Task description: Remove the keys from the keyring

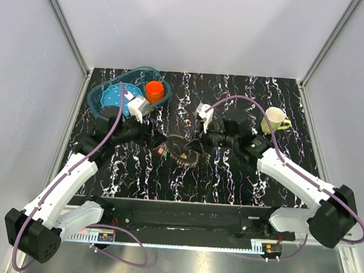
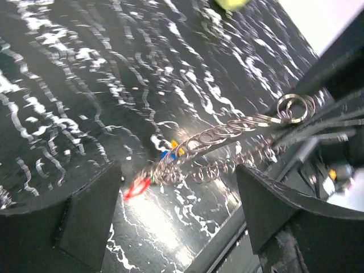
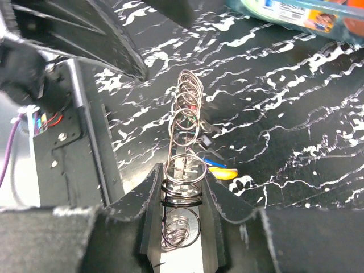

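So the setup was a black table with white marble veins [image 1: 229, 176], boxed in by plain grey walls. Pretty much dead centre sat the bunch of small silvery wire loops [image 1: 182, 152], fanned out like a toothed wheel, with tiny blue and yellow bits [image 3: 219, 169] and a red one [image 2: 135, 189] tucked in at one side.

The right gripper [image 3: 181, 189] had its two black fingers pinched tight on the thin metal keyring [image 3: 183, 170]. From its wrist cam the loops ran away from the fingers in a neat row, one behind the other. I couldn't tell if the far end of the bunch was actually touching the table.

The left gripper [image 2: 177, 176] was spread wide with nothing in it, sitting just left of the bunch. In its own cam the keys showed past the gap between the fingers, not between them.

Back left there was a translucent blue plastic tub [image 1: 98, 97] with a round orange cup [image 1: 154, 89] in it. A pale yellow ceramic mug [image 1: 274, 119] stood at the back right, well apart from the keys.
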`<action>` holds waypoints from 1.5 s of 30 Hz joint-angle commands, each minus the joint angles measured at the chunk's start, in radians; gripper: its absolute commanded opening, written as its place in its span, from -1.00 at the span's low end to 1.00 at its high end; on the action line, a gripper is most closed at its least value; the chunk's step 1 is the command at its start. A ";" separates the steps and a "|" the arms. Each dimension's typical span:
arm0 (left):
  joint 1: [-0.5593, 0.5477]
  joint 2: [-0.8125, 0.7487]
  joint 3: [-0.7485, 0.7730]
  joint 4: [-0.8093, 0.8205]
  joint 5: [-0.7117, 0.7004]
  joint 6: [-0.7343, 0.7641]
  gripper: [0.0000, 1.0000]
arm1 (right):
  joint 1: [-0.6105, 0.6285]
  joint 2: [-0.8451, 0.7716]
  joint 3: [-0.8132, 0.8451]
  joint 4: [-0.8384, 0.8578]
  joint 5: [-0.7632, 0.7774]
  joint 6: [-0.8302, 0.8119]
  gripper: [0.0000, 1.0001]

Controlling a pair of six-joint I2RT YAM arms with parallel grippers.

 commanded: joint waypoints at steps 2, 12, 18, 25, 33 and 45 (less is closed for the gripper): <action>-0.023 -0.057 -0.051 0.111 0.397 0.181 0.67 | 0.002 -0.120 0.058 -0.101 -0.233 -0.189 -1.00; -0.121 -0.019 -0.033 0.045 0.542 0.258 0.42 | 0.002 -0.128 0.113 -0.179 -0.387 -0.218 -1.00; -0.138 0.003 -0.016 0.043 0.612 0.275 -0.28 | 0.003 -0.169 0.085 -0.164 -0.407 -0.215 -1.00; -0.138 0.039 0.035 0.040 0.539 0.188 -1.00 | 0.002 -0.177 0.105 -0.107 -0.192 -0.100 -0.64; -0.140 -0.011 0.022 0.201 0.292 -0.044 -1.00 | 0.002 -0.305 0.016 0.059 0.135 0.098 0.38; -0.140 -0.154 -0.036 0.400 0.000 -0.302 -1.00 | 0.005 -0.520 -0.376 0.351 0.247 0.210 0.33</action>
